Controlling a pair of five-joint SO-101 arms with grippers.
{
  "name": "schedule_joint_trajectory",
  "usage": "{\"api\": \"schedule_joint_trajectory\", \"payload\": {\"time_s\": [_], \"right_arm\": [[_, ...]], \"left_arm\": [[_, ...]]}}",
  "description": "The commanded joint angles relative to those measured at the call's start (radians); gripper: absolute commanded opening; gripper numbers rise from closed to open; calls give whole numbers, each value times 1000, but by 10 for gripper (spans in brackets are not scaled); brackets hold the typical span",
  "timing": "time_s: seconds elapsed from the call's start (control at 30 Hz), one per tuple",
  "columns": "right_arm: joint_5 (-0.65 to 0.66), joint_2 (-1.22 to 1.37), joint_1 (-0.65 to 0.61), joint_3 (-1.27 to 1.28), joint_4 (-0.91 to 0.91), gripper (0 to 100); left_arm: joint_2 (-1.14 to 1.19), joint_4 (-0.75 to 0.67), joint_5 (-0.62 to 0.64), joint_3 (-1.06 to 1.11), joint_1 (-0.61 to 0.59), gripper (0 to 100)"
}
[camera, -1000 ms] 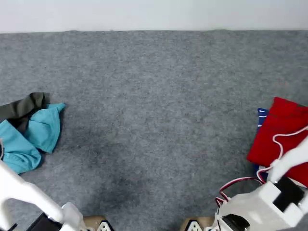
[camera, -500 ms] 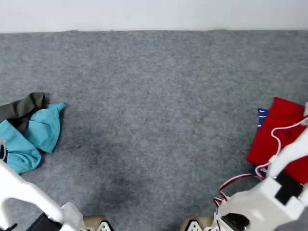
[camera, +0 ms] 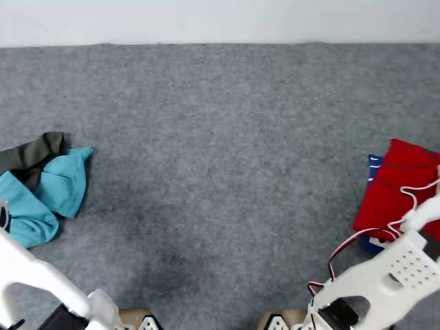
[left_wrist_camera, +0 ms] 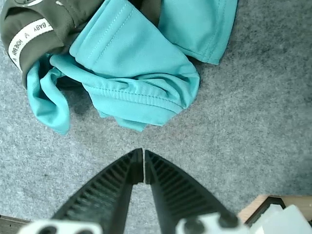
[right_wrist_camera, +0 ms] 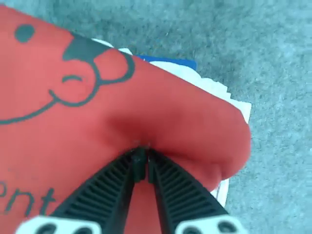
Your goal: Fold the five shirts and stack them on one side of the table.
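Two heaps on one grey felt-covered table. At the right edge, a folded red cotton shirt tops blue and white layers, evidently the finished stack. At the left edge, a crumpled turquoise jersey shirt lies over a dark olive shirt, awaiting folding. Right gripper closed, tips on the red shirt, probably pinching a fold of it. Left gripper closed over bare felt beside the turquoise. White sewn label on the olive shirt; print left unread.
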Motion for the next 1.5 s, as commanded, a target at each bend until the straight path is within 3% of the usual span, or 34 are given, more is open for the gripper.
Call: {"api": "schedule_joint_trajectory", "payload": {"time_s": [0.0, 0.47, 0.67, 0.8, 1.2, 1.33, 1.47], "right_arm": [[-14, -110, -27, -86, 127, 9], [-51, -249, -176, -100, 581, 9], [-143, -314, -180, -11, 582, 9], [-144, -375, -225, 61, 581, 9], [-147, -579, -406, 327, 581, 9], [-147, -628, -417, 407, 579, 9], [-147, -665, -412, 453, 579, 9]], "left_arm": [[-35, 14, -5, -5, 2, 17], [-26, 8, 0, -2, 2, 19], [-26, -81, 0, 124, -15, 193], [-17, -256, -2, 259, -41, 232], [348, -499, 2, 318, -41, 236], [407, -582, 69, 320, -40, 233], [394, -598, 87, 320, -8, 111]]}}
